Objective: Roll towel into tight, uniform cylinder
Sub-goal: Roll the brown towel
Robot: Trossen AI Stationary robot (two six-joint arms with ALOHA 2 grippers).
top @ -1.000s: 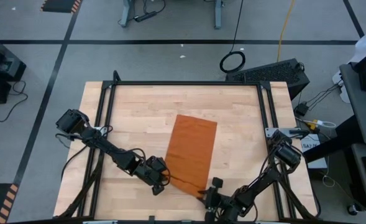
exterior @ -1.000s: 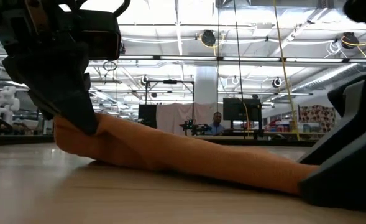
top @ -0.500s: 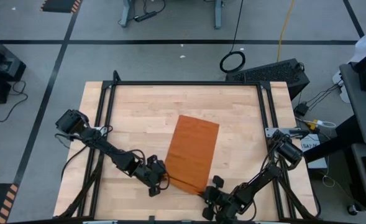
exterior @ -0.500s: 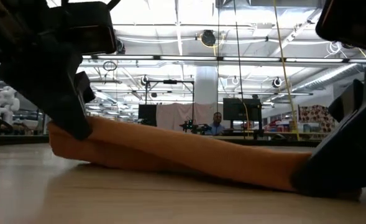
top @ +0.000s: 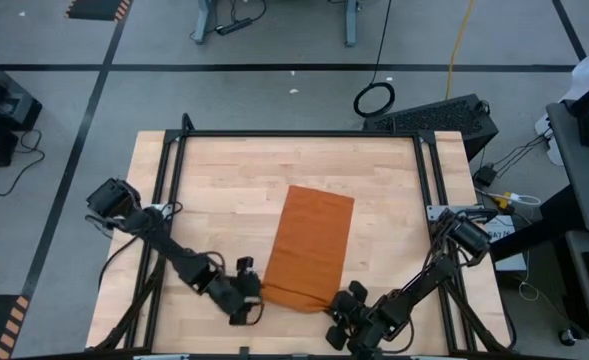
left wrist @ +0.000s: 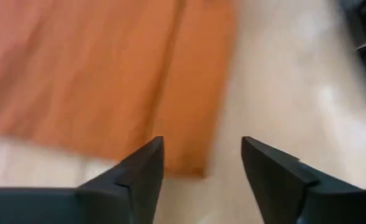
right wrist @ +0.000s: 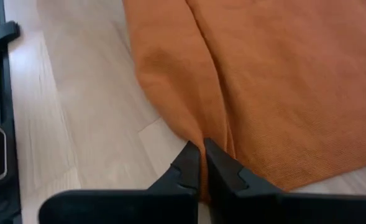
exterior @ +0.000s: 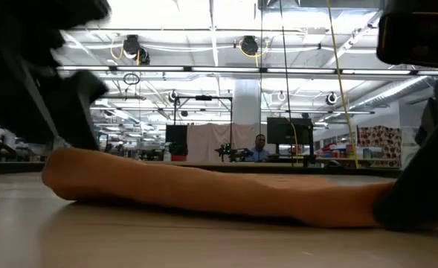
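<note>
The left hand (top: 242,303) has let go and backed off the towel (top: 309,248) (fingers spread); the right hand (right wrist: 201,163) stays pinched on its near edge.

Wooden table (top: 224,190), distant seated person (exterior: 259,147)

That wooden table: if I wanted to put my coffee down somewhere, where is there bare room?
Bare wood lies between the rust-orange fabric towel and the black frame rail at the far edge, and on both sides of the towel. The near edge is crowded: left gripper and right gripper flank the towel's near end.
</note>
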